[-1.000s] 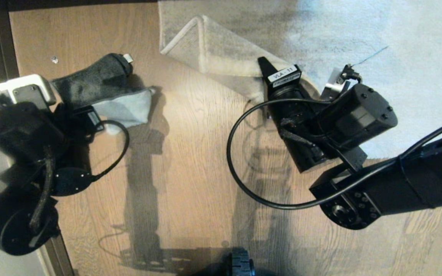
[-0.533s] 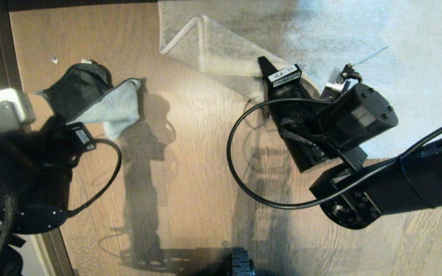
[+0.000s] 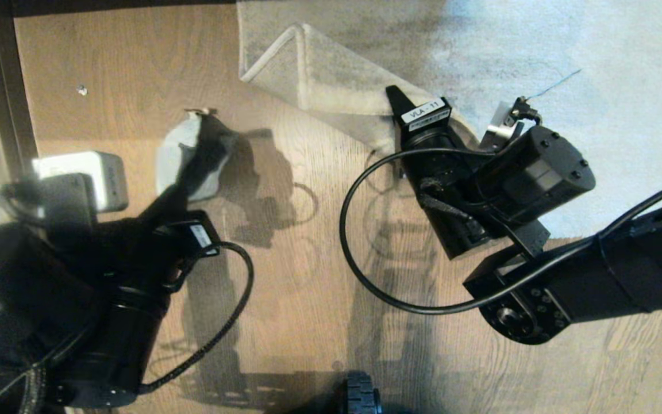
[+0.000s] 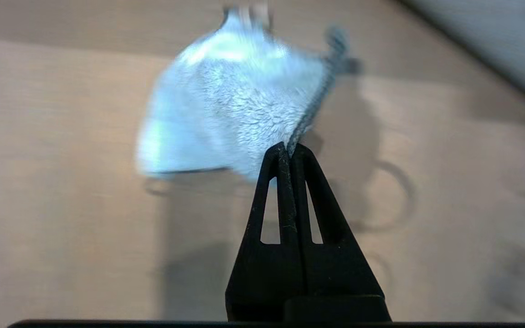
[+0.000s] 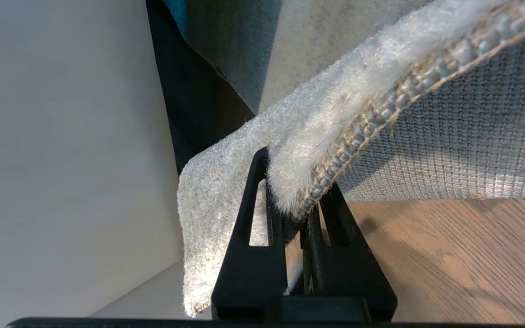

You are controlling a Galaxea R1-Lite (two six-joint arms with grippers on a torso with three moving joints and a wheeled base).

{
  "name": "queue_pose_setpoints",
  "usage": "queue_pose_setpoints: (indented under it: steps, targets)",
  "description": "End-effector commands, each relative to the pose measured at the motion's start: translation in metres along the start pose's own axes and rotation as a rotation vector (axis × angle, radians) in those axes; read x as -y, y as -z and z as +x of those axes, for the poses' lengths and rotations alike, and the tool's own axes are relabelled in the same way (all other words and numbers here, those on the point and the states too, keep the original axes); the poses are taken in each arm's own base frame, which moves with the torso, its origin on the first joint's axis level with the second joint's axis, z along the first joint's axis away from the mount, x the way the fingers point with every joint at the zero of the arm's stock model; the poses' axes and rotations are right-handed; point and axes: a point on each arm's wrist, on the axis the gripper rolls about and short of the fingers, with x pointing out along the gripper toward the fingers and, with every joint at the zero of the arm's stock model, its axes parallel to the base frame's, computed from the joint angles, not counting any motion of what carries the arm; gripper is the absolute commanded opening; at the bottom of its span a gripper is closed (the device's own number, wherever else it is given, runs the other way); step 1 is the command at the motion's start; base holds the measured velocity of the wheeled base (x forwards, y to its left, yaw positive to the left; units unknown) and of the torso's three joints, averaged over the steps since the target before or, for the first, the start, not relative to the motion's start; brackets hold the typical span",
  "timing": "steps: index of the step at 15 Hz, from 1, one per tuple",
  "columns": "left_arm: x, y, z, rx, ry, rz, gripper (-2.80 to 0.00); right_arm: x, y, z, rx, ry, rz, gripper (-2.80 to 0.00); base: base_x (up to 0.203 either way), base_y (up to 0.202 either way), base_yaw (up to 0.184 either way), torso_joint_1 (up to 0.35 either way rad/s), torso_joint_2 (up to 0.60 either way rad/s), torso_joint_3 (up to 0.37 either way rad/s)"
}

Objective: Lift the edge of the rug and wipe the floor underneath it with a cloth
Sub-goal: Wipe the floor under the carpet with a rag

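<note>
We keep our right claw (image 5: 301, 214) clenched on the stitched border of the pale grey-beige short-pile rug edge (image 3: 331, 86), folded up so the warm brown wood-plank floor (image 3: 285, 241) beneath lies exposed. Our left claw (image 4: 290, 152) pinches the small dark-grey and off-white cloth (image 3: 190, 152) above the bare planks beside that fold, ready for wiping. Only the right wrist view shows the rug's woven backing; the head view hides that grip.

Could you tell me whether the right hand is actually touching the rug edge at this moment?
Touching. The right wrist view shows the right hand shut on the rug edge, its fingers pinching the bound border, lifted off the floor.
</note>
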Motion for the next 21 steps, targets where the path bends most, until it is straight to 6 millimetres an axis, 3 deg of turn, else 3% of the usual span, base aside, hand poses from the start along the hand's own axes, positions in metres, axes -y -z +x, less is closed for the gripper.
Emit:
queue_pose_setpoints:
  steps: [1,4,9,17,21]
  targets:
    - [0.034,0.003,-0.002,-0.005,0.090,-0.024,-2.80,-0.002,-0.002,0.000,0.025,-0.032,0.019,-2.80,0.000,0.000,0.000,0.000,0.00,0.000]
    - [0.081,0.006,-0.003,0.000,0.181,-0.063,-2.80,-0.002,-0.002,0.000,0.027,-0.032,0.020,-2.80,0.000,0.000,0.000,0.000,0.00,0.000]
    - [0.133,0.026,-0.048,-0.056,0.360,-0.057,-2.80,-0.001,-0.001,0.000,0.025,-0.030,0.019,-2.80,0.000,0.000,0.000,0.000,0.00,0.000]
    - [0.149,0.073,-0.059,-0.145,0.365,-0.019,-2.80,0.000,-0.003,0.001,0.032,-0.028,0.016,-2.80,0.000,0.000,0.000,0.000,0.00,0.000]
    - [0.146,0.093,-0.046,-0.169,0.289,-0.008,-2.80,0.000,-0.003,0.001,0.032,-0.028,0.016,-2.80,0.000,0.000,0.000,0.000,0.00,0.000]
